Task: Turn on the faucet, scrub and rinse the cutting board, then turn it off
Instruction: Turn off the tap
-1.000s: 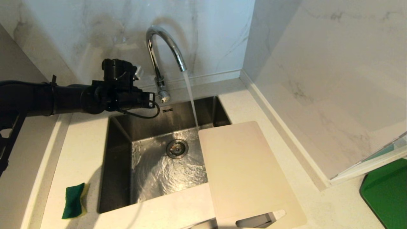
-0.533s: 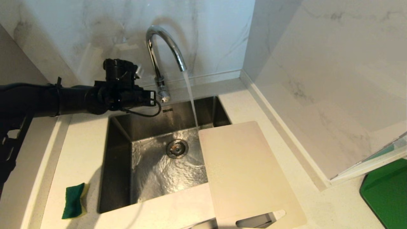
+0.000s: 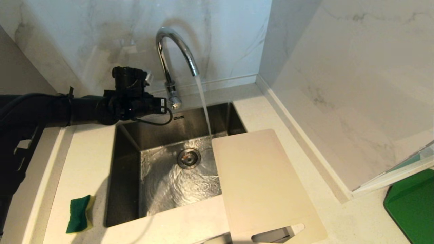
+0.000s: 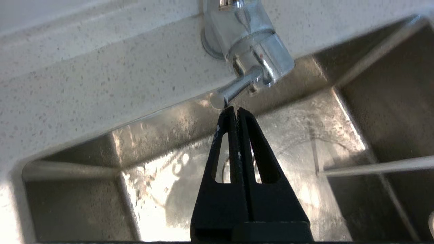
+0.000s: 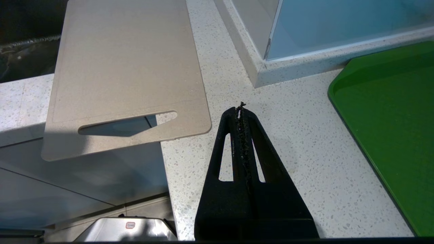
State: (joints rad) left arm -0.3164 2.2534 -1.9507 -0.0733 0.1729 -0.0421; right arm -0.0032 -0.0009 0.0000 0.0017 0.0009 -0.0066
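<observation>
The chrome faucet (image 3: pixel 176 47) (image 4: pixel 251 51) stands behind the sink, and water (image 3: pixel 203 101) runs from its spout. The stream lands just past the far edge of the beige cutting board (image 3: pixel 261 183) (image 5: pixel 125 61). The board lies across the sink's right side, with its handle slot over the counter's front edge. My left gripper (image 3: pixel 166 104) (image 4: pixel 236 110) is shut and empty. Its tips sit right at the end of the thin side lever (image 4: pixel 234 89). My right gripper (image 5: pixel 240 110) is shut on nothing, above the counter beside the board's handle end.
A green and yellow sponge (image 3: pixel 78 213) lies on the counter left of the steel sink (image 3: pixel 129 169). A dark green tray (image 3: pixel 412 206) (image 5: pixel 390 118) sits at the far right. Marble walls close the back and right sides, and a pale blue panel (image 5: pixel 339 23) stands by the tray.
My left arm has crept a little to the right and lower, with its shut tips staying by the lever. Water keeps running and the board has not moved.
</observation>
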